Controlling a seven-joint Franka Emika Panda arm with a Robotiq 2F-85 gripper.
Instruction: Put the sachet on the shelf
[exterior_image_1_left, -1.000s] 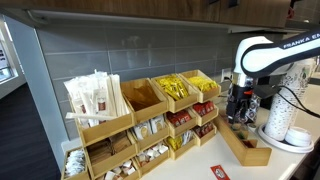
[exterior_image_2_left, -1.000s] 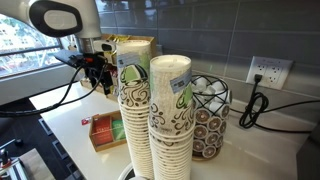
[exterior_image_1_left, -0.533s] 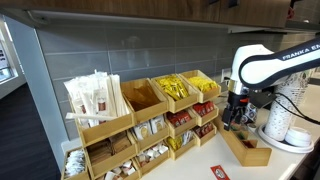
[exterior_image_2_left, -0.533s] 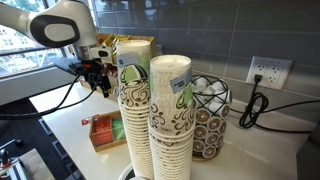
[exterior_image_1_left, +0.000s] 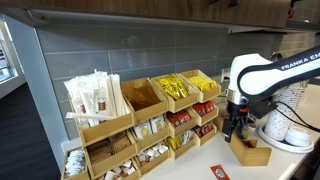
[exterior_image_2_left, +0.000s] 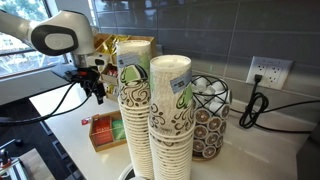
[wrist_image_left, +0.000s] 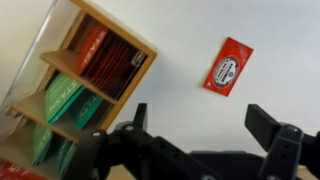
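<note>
One sachet (wrist_image_left: 229, 67) lies flat; long axis slants up-right

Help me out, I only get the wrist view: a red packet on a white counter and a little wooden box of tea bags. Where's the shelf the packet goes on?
Observer: Outside your picture. In an exterior view the shelf is a wide three-tier wooden rack against the grey tiled wall, a short way along the counter from the little box.
Visitor: How high is the claw?
Observer: The claw hangs clear of the counter, close to the little box; the packet lies on the counter apart from it.
Visitor: Anything else nearby?
Observer: Tall stacks of paper cups stand on the same counter.
</note>
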